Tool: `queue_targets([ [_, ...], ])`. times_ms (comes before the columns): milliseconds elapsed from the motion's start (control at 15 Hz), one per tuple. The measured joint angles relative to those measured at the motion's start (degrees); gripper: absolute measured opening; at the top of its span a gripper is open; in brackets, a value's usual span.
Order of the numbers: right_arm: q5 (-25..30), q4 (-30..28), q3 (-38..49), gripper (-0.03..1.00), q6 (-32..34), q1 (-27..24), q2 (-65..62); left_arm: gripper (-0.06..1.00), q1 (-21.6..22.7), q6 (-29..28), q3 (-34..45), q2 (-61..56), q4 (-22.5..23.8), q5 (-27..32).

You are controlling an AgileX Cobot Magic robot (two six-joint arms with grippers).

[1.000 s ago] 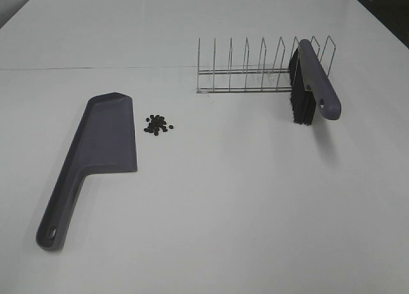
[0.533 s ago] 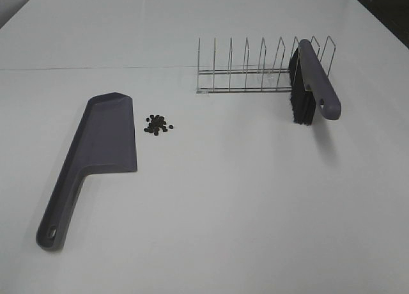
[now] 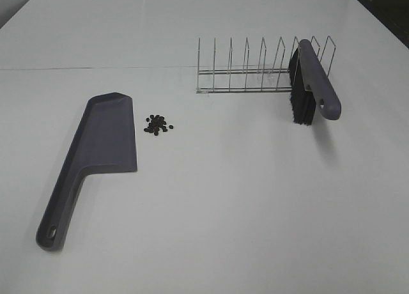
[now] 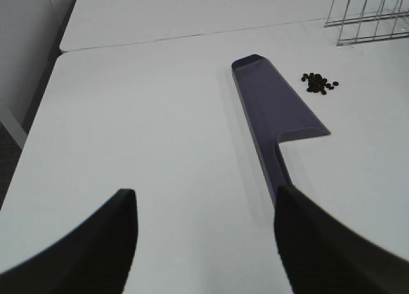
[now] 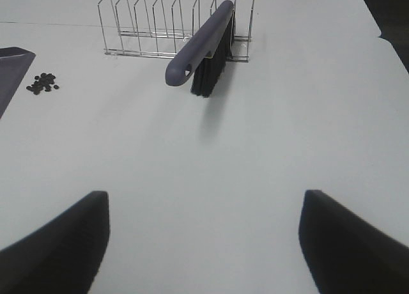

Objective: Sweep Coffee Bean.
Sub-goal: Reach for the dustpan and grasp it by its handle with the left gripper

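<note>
The coffee beans [image 3: 158, 124] lie in a loose dark cluster on the white table, just right of the grey dustpan [image 3: 96, 154], which lies flat with its handle toward the near left. The beans also show in the left wrist view [image 4: 319, 83] and the right wrist view [image 5: 43, 83]. The grey brush [image 3: 311, 83] with black bristles leans in the right end of the wire rack [image 3: 255, 70]. My left gripper [image 4: 204, 243] is open and empty, short of the dustpan's handle [image 4: 278, 172]. My right gripper [image 5: 203, 239] is open and empty, well short of the brush [image 5: 201, 41].
The white table [image 3: 243, 198] has a seam line across the back. The wire rack has several empty slots left of the brush. A dark floor area lies beyond the table's far right corner [image 3: 390, 6].
</note>
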Motion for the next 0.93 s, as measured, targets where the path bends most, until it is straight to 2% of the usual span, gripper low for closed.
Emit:
queue_targets([
  [333, 0.0, 0.0, 0.0, 0.69, 0.0, 0.0, 0.0, 0.57, 0.0, 0.0, -0.17, 0.0, 0.0, -0.23],
  [467, 0.0, 0.0, 0.0, 0.69, 0.0, 0.0, 0.0, 0.57, 0.0, 0.0, -1.03, 2.86, -0.11, -5.67],
  [733, 0.0, 0.0, 0.0, 0.69, 0.0, 0.0, 0.0, 0.57, 0.0, 0.0, -2.23, 21.26, -7.51, -21.31],
  [800, 0.0, 0.0, 0.0, 0.69, 0.0, 0.0, 0.0, 0.57, 0.0, 0.4, -3.9, 26.99, -9.11, -23.43],
  [933, 0.0, 0.0, 0.0, 0.69, 0.0, 0.0, 0.0, 0.57, 0.0, 1.38, -9.4, 40.34, -10.08, -24.01],
])
